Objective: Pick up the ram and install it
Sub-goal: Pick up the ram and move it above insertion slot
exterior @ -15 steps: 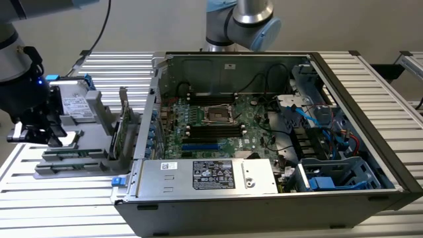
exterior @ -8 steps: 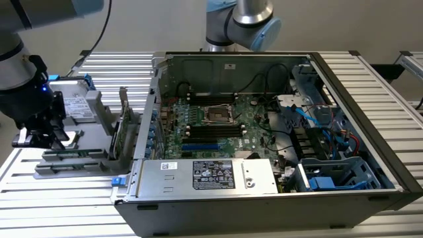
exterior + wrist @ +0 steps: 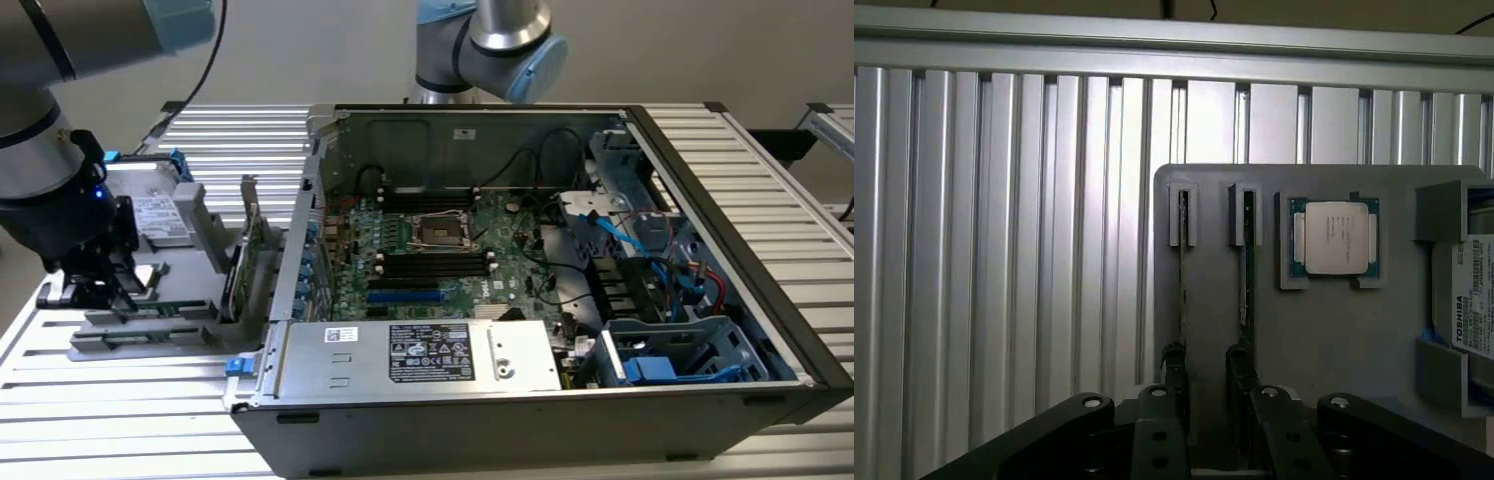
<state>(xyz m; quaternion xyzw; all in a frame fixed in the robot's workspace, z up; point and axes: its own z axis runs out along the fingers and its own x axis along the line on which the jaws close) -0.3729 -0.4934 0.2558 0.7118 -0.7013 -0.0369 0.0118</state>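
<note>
Two ram sticks stand on edge in slots of the grey parts holder (image 3: 1324, 330); one ram stick (image 3: 1183, 270) is beside the other (image 3: 1247, 270). My gripper (image 3: 1214, 425) hovers close over their near ends, open, its dark fingers (image 3: 1157, 415) standing apart with nothing held between them. In the exterior view my gripper (image 3: 91, 290) hangs low over the holder (image 3: 147, 335), at the exterior view's left of the open computer case (image 3: 534, 400). The motherboard (image 3: 454, 250) lies exposed inside the case with its black memory slots (image 3: 434, 262).
A square silver processor (image 3: 1337, 237) and a hard drive (image 3: 1476, 300) sit in the same holder. A green expansion card (image 3: 248, 255) stands upright in the holder, at its end next to the case. A power supply (image 3: 420, 355) and drive cages (image 3: 667, 350) fill the case's front. A second arm (image 3: 487, 45) stands behind.
</note>
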